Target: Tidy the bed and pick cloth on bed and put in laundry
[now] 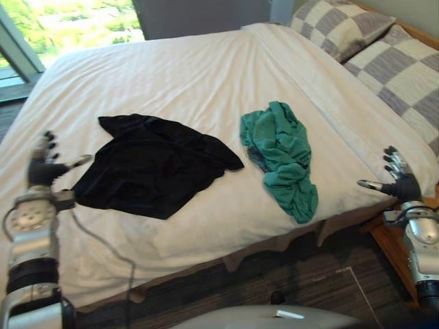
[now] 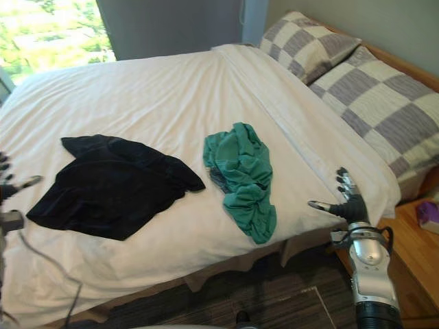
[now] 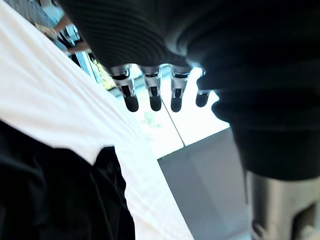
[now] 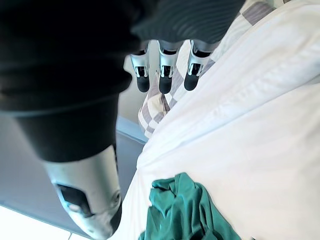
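Note:
A black cloth (image 1: 149,164) lies spread on the white bed (image 1: 192,75), left of the middle. A crumpled teal cloth (image 1: 282,157) lies to its right, its lower end lying at the bed's near edge. My left hand (image 1: 44,166) hovers open just left of the black cloth, thumb pointing toward it; the cloth's dark edge (image 3: 55,195) shows close by in the left wrist view. My right hand (image 1: 400,182) is open at the bed's near right corner, apart from the teal cloth (image 4: 182,210). Neither hand holds anything.
Two grey-and-cream checked pillows (image 1: 384,55) lie at the head of the bed, far right. A wooden bedside surface (image 2: 418,253) with a small purple thing (image 2: 429,214) stands right of the bed. Dark floor (image 1: 302,274) runs along the near edge. A window (image 1: 68,20) is at the far left.

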